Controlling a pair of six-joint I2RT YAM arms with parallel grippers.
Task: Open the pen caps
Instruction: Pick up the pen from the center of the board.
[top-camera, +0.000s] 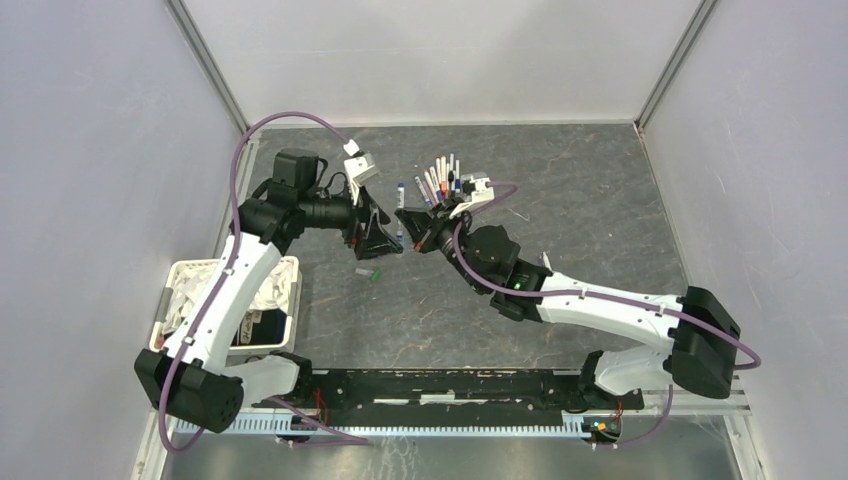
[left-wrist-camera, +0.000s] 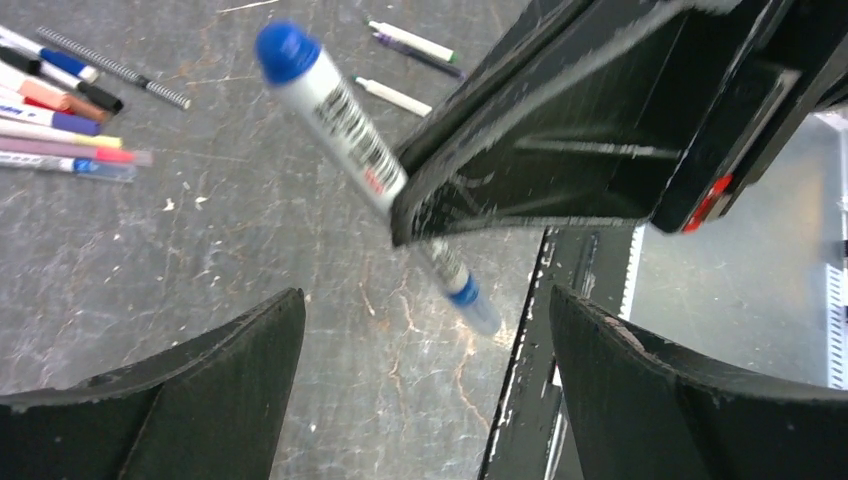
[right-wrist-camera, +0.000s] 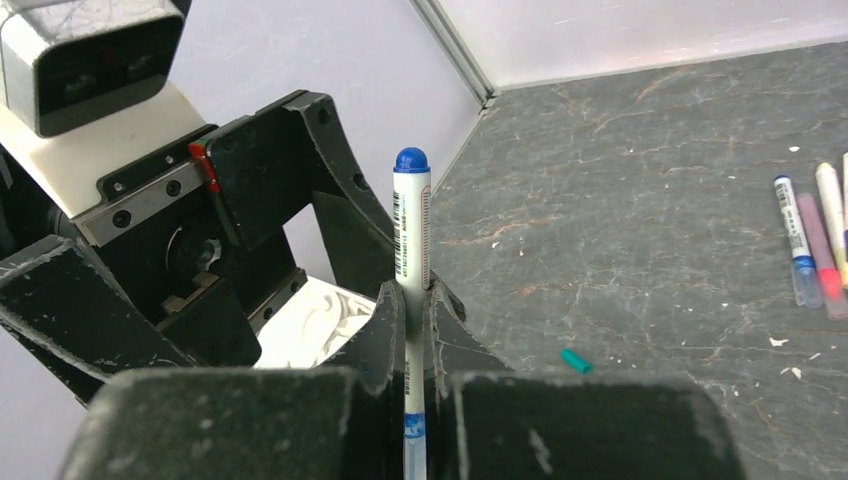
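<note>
Near the left edge of the table (top-camera: 600, 210) stands a white bin (top-camera: 235, 300), which the overhead and right wrist views show. My left hand (left-wrist-camera: 425, 300) is spread wide and holds nothing. It faces my right hand over the middle of the table. Just on its near side a loose cap (top-camera: 372, 272) lies on the table, teal in the right wrist view, with what may be a second, greyer one beside it.

Between the hands is the pen (right-wrist-camera: 411, 235) I am working on. My right hand (right-wrist-camera: 410, 300) is clamped on its white barrel, about halfway along, and its blue end (right-wrist-camera: 411, 160) points to the far side of the table. I take that blue end for the cap, on and not yet pulled, though I cannot be sure which end uncaps. In the far half of the table, about midway across, the other pens (top-camera: 440, 180) lie fanned out.

So I judge the job barely begun: one or two caps are off, this pen is presented for the pull, and the fan is left to do.

The overhead view shows the held pen between the black fingers. The left wrist view shows both its ends, the other one with a blue band and a clear tip, and a thin spring (left-wrist-camera: 115, 68) by the pens. Both wrist views show the grip itself.
</note>
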